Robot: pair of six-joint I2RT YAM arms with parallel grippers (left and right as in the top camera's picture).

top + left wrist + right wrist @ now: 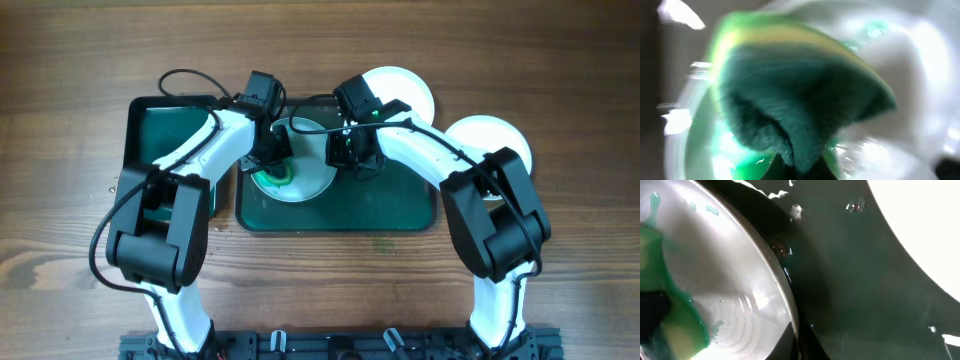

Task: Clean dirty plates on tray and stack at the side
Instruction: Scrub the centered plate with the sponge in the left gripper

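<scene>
**A:** What carries it all?

**B:** A wooden tabletop (60,150). In the middle lies the tray (400,205), dark green. To its left sits a small tray (160,125) with a black rim, partly under the left arm.

**A:** And the plates?

**B:** There are three. The smeared plate (310,148) lies in the left half of the tray, with both arms reaching over it. The far plate (405,88) is clean white and overlaps the tray's far right corner. The right plate (490,135) is also white. It lies on the tabletop just right of the tray, and the right arm hides part of it.

**A:** How dirty is the smeared one?

**B:** The right wrist view shows green streaks (685,305) along one side of it. The rest looks wet and white.

**A:** What is on it?

**B:** A sponge (800,100), with its dark green scouring face toward the left wrist camera and a yellow edge behind. It fills that view, blurred, with the plate under it.

**A:** And the hands?

**B:** The left hand (272,150) is over the plate's left part and grips the sponge. The right hand (355,152) is at the plate's right rim. It is closed.
</scene>
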